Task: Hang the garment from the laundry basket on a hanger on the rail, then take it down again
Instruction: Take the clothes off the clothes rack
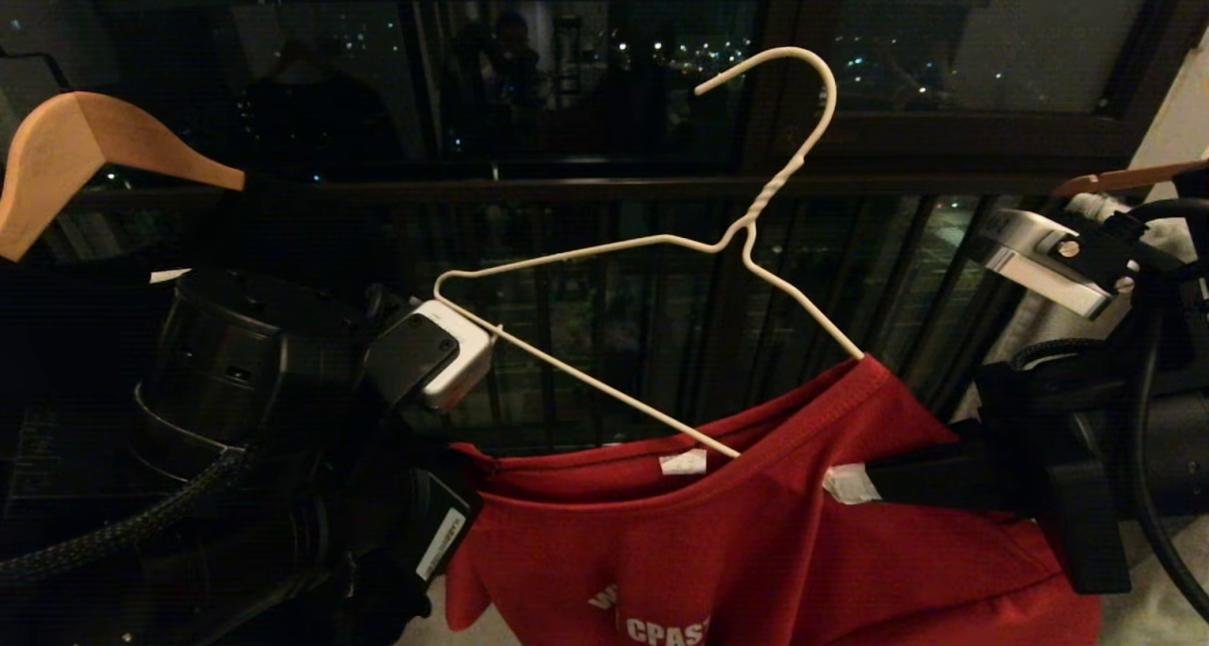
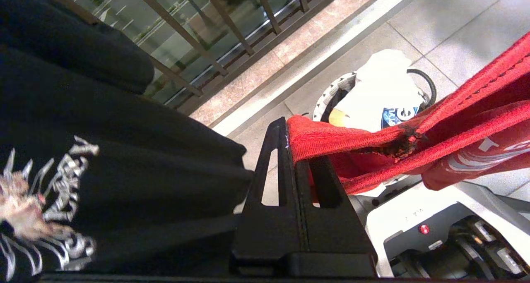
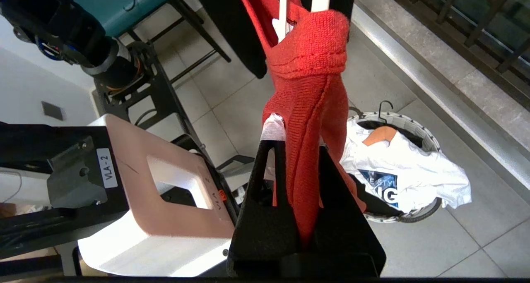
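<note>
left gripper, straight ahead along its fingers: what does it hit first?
The left gripper is shut on the red T-shirt. Past that cloth, the line seems to lead down to the laundry basket on the floor, holding a white T-shirt; depth is hard to judge.

Dim head view, bright wrist views

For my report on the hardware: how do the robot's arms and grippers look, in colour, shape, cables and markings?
Both arms are black. The left arm has a braided cable and white-labelled parts. The left gripper and right gripper have flat black fingers with slot cut-outs. The right arm carries a silver band.
</note>
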Available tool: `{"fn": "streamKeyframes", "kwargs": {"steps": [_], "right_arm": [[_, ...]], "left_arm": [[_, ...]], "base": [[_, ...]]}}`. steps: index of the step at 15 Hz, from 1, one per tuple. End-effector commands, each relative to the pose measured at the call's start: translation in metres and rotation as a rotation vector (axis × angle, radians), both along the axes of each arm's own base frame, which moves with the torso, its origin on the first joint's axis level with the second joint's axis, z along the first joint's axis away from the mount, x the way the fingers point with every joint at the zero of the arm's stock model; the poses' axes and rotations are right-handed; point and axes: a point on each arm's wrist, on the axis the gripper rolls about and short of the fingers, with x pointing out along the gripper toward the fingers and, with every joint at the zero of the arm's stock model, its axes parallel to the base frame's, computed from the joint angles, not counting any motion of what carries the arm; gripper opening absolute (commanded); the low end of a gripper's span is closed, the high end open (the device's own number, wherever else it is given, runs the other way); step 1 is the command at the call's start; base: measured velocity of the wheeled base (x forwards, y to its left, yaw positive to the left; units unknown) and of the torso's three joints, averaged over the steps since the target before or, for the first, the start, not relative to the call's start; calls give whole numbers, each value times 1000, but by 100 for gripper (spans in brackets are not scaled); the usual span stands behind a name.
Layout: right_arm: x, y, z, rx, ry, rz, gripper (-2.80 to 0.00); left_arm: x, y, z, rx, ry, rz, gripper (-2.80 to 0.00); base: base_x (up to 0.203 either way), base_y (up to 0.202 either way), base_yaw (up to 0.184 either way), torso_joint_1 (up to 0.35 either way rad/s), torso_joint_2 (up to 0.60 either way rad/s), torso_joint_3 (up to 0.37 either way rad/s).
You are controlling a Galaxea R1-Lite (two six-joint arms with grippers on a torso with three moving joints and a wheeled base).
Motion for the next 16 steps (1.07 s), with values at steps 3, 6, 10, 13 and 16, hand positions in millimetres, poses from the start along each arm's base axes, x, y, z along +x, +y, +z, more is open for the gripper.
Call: {"fn": "streamKeyframes", "kwargs": {"steps": [3, 6, 10, 13, 16], "right_arm": [[1, 1, -1, -2, 6, 4, -280], [1, 1, -1, -3, 8, 3, -280], [3, 2, -3, -6, 12, 3, -280], [3, 1, -3, -10, 10, -7, -280], [3, 1, -3, -10, 10, -8, -280]], "left_arm": [[0, 0, 0, 2, -1, 2, 0], [0, 1, 2, -2, -6, 3, 0], [-2, 2, 3, -2, -6, 0, 0], [-7, -4, 15, -98, -3, -11, 0], [-11, -2, 17, -100, 66, -59, 0]], "base": [[0, 0, 0, 0, 0, 0], [0, 0, 0, 0, 0, 0], [0, 0, 0, 0, 0, 0], [0, 0, 0, 0, 0, 0], [0, 0, 0, 0, 0, 0]]}}
